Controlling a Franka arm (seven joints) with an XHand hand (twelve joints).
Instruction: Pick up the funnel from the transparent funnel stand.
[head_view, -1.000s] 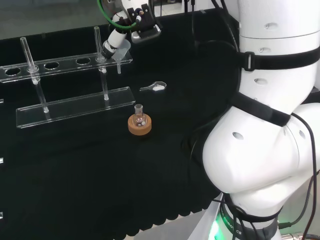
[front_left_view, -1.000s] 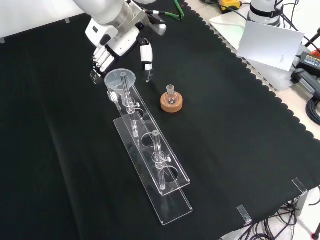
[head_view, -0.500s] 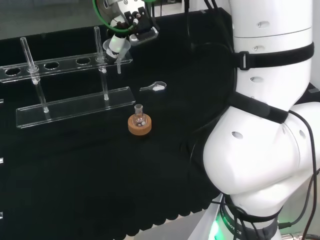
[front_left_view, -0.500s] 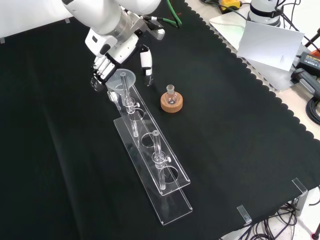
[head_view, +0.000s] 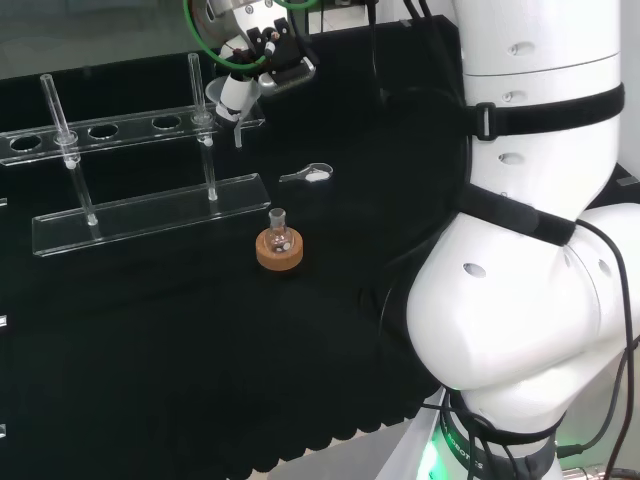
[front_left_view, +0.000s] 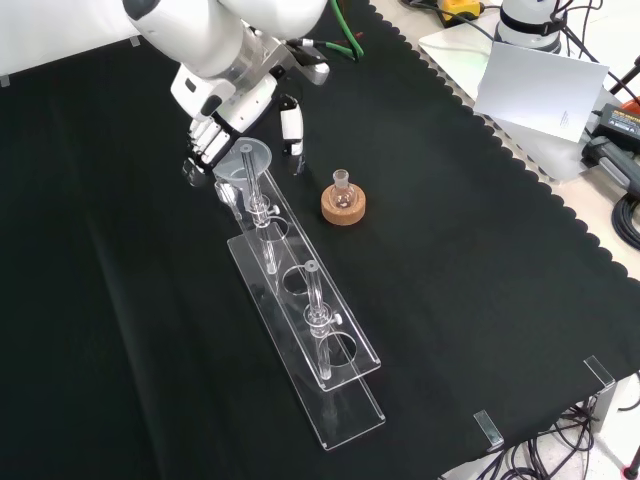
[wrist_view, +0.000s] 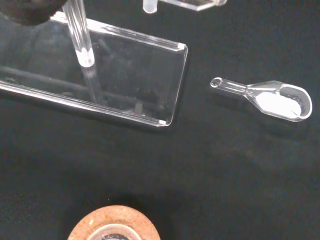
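Up at the far end of the rack, the fingers (front_left_view: 205, 135) curl around one side of the funnel (front_left_view: 243, 160) while the thumb (front_left_view: 292, 125) stands on its other side, but the hand (front_left_view: 230, 100) is still open and not yet grasping the funnel by its wide rim. In the front view the funnel's bowl sits just above the top plate of the transparent funnel stand (front_left_view: 305, 325), at the end nearest the hand, with its stem pointing down toward the stand. In the head view the hand (head_view: 245, 75) comes in from the top and is open around the funnel (head_view: 230, 100) at the right end of the stand (head_view: 150, 215); whether the stem has cleared its hole I cannot tell.

Two clear upright posts carry the stand's top plate over its base plate, and the other round holes in the top plate are unfilled. Beside the stand, to the right in the front view, a small glass flask (front_left_view: 343, 185) rests upright in a cork ring (front_left_view: 343, 207). A clear scoop (wrist_view: 270, 97) with white powder in its bowl lies flat on the black cloth of the worktop (front_left_view: 480, 250), near the corner of the stand's base plate (wrist_view: 100, 80) and well apart from the cork ring (wrist_view: 114, 226).
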